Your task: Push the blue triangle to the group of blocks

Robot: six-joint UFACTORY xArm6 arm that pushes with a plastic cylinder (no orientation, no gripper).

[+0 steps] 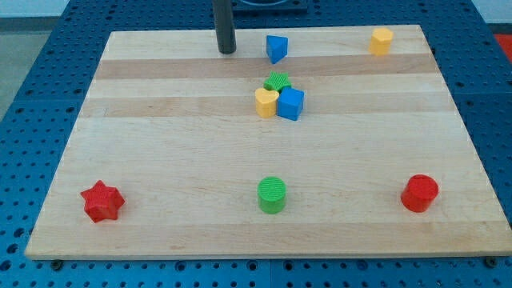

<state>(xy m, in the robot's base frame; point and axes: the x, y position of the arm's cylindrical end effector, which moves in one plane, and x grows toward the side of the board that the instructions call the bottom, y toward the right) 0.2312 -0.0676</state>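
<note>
Tip beside blue triangle, not touching

The bare rod tip (227, 51) holds nothing, left of the blue triangle (277, 48) near the top edge. Risk: pushing sideways sends it right, past the group: green block (278, 80), yellow heart (266, 102), blue cube (291, 104).

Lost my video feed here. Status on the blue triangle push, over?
My tip at view's top, left of blue triangle block, not touching. Triangle apart from the group: green block, yellow heart, blue cube. Path clear.
</note>
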